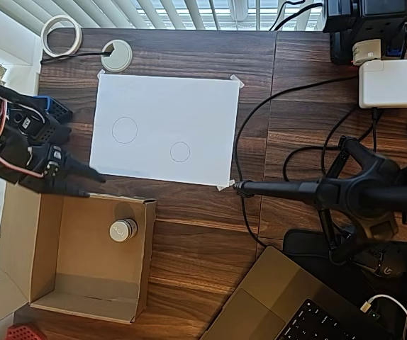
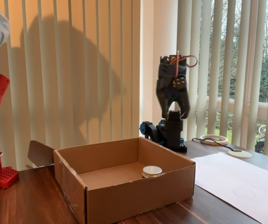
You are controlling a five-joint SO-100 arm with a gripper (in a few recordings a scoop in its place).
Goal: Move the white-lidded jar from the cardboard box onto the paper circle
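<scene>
a: dark wood table (image 1: pixel 189 234) under a window with pale vertical blinds. what sits on it?

b: a brown cardboard box (image 1: pixel 83 287) lies open at the table's near left corner in the overhead view. the white-lidded jar (image 1: pixel 123 230) stands upright inside, on the box floor close to the wall facing the paper. a white sheet (image 1: pixel 164 127) is taped down further back, and the paper circle (image 1: pixel 180 151), the smaller of two pencil outlines, is near the sheet's front edge.

a: and the arm?

b: black, at the table's left edge. the tool (image 2: pixel 177 113) hangs raised above the box's far side, holding nothing, its fingers a little apart.

a: how might the jar handle?

b: it looks small, rigid and probably light. the silvery sides may be slick, so a grip across the sides just under the lid seems safest.

a: what does each view add?

b: the overhead view shows both circles and the jar's place in the box. the fixed view shows the box walls' height, the jar (image 2: pixel 151 171) sitting low behind them, and the tool well above.
</scene>
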